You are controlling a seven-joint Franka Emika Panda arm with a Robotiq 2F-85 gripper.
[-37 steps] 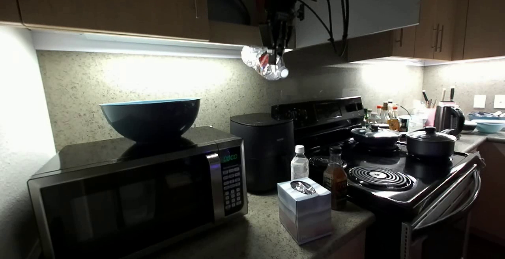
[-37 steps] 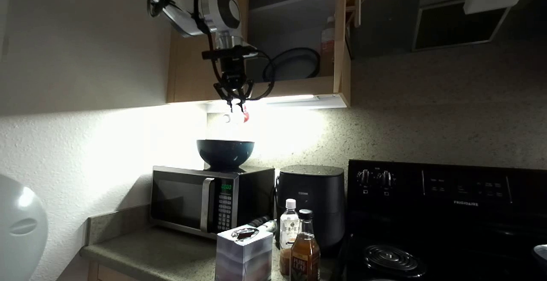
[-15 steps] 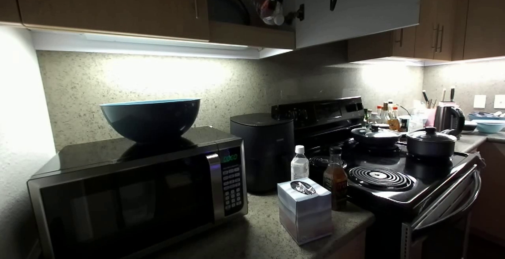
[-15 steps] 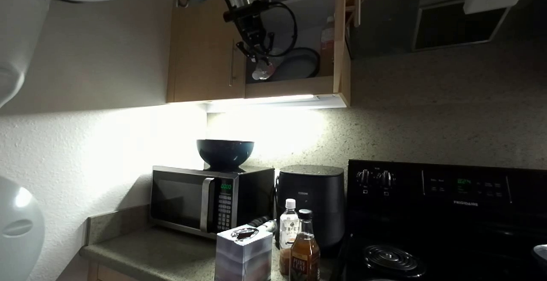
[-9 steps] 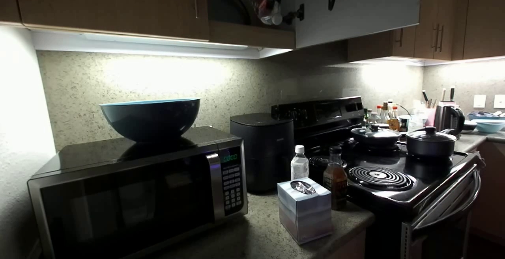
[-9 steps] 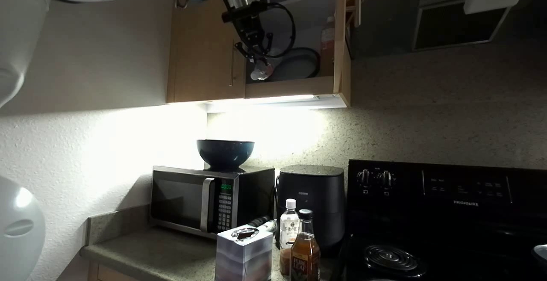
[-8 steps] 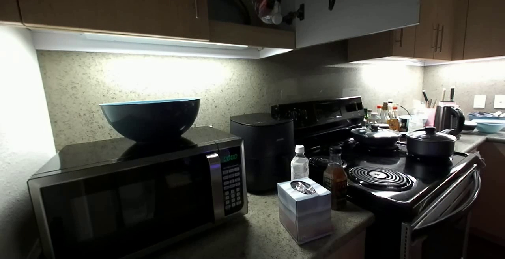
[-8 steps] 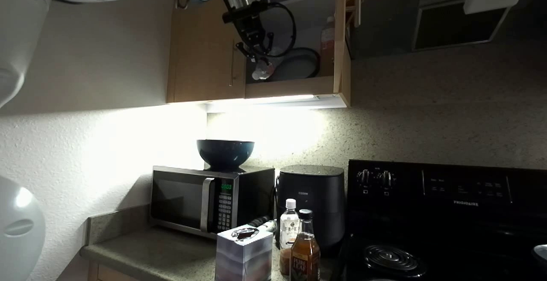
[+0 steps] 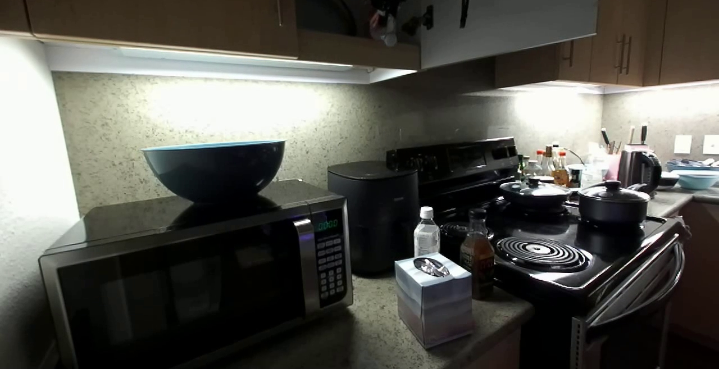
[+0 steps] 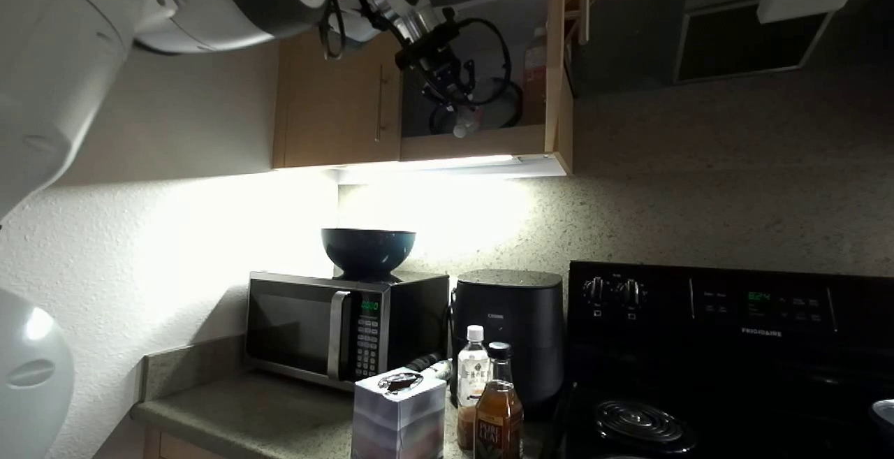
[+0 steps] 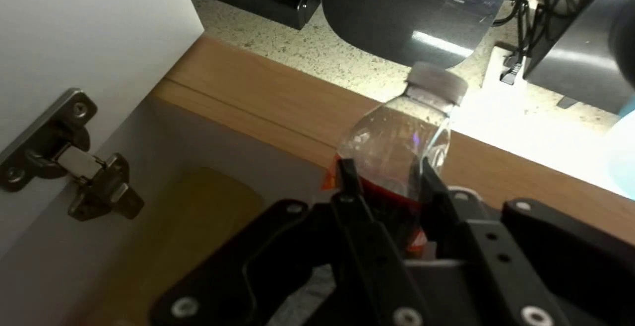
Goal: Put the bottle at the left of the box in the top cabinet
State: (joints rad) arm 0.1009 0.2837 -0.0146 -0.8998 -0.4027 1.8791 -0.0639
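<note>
- Tool (image 11: 387, 173) grips your bottle (image 11: 389, 140), tilted, cap outward, at the open cabinet (image 10: 489, 142).
- Below it, box (image 9: 435, 307) stands on your bench (image 9: 372, 304), near the microwave (image 9: 185, 279).

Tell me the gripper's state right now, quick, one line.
Gripper: closed on the bottle, holding it at the opening of the top cabinet.

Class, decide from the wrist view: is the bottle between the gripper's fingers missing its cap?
No, the clear plastic bottle held in the gripper plainly has a cap on it.
</note>
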